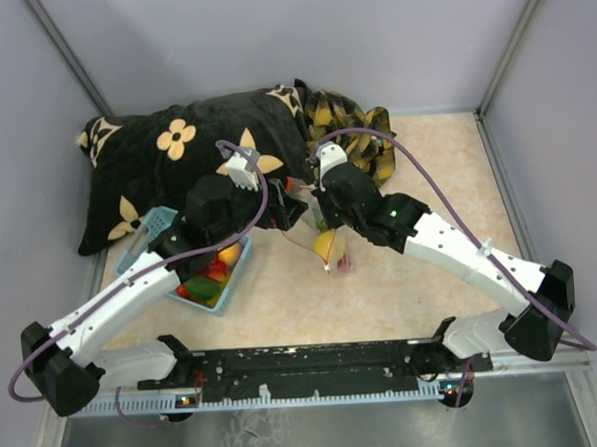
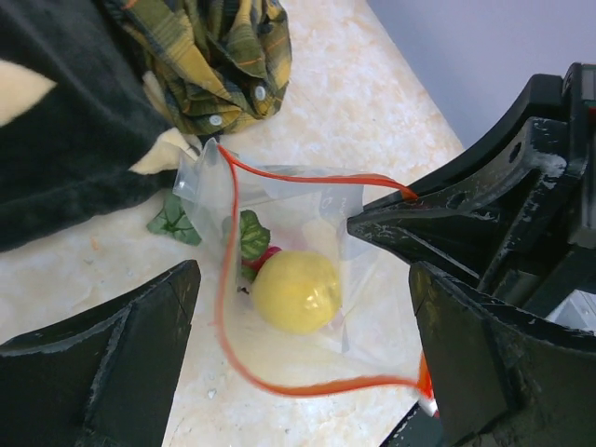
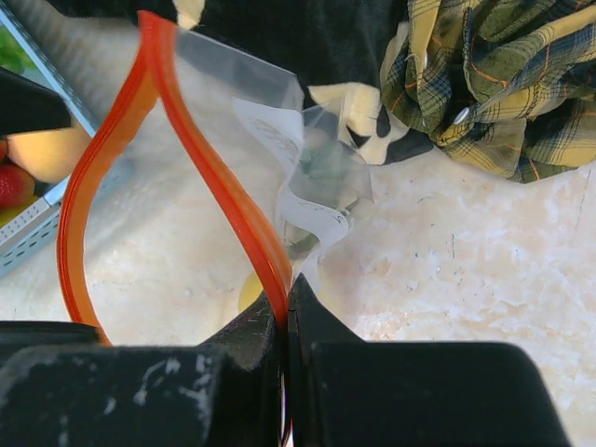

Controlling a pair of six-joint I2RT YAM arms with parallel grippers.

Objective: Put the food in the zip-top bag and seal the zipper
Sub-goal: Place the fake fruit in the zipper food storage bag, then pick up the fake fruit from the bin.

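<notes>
Zip-top bag [image 2: 298, 200], judged limp, light and slippery and best taken by its stiffer orange zipper [image 3: 221, 186], is seen on the table [image 2: 372, 84] between the arms, that strip pinched by the right gripper [image 3: 284, 326] while the left gripper [image 2: 303, 298] is spread wide over a yellow fruit [image 2: 296, 291] inside

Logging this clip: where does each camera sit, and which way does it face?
Top external: above and behind the bases, looking down at the table; left arm and right arm show whole.
Left wrist: on that arm, looks past the open left gripper into the zip-top bag holding a yellow fruit.
Right wrist: on that arm, looks along the shut right gripper pinching the zipper.
Both wrist views share the zip-top bag and the plaid cloth.
</notes>
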